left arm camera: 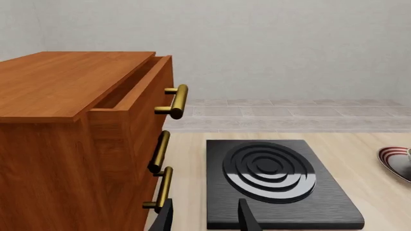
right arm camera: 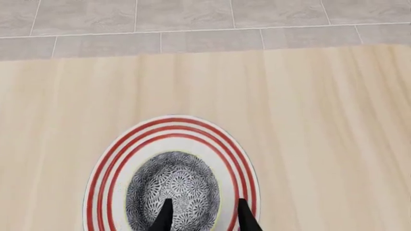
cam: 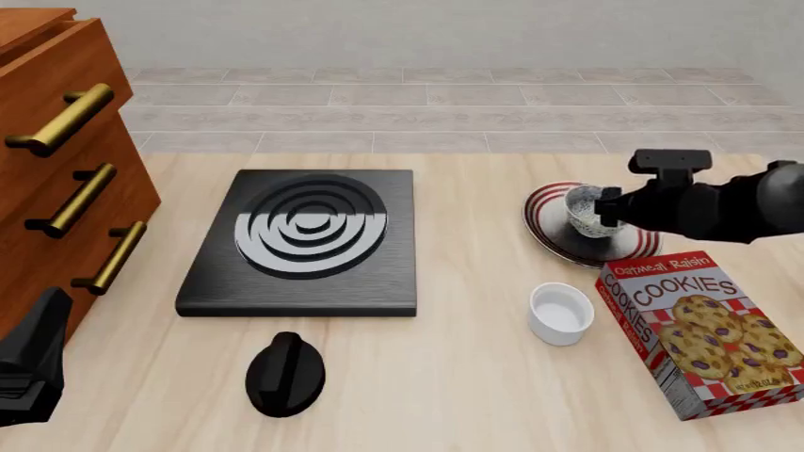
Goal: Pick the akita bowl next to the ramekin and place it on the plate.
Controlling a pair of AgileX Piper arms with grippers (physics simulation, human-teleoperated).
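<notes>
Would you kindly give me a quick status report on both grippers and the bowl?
Left gripper open, idle near the stove. Right gripper straddling the akita bowl rim, grip unconfirmed. Bowl over the plate. Nothing in the way.

Pale, light-grained wooden table [cam: 477, 377] underfoot of everything, running back to a straight far edge. Beyond that edge, floor of grey stone tiles [cam: 440, 104] in staggered rows with thin lighter joints. Behind, plain off-white wall [left arm camera: 289, 43], faintly mottled, without windows. At the left, reddish-brown wooden drawer cabinet [cam: 56, 141] with three brass bar handles [cam: 75, 198]; top drawer [left arm camera: 138, 89] pulled slightly open in the left wrist view. Soft, even lighting, only faint shadows under objects.
</notes>
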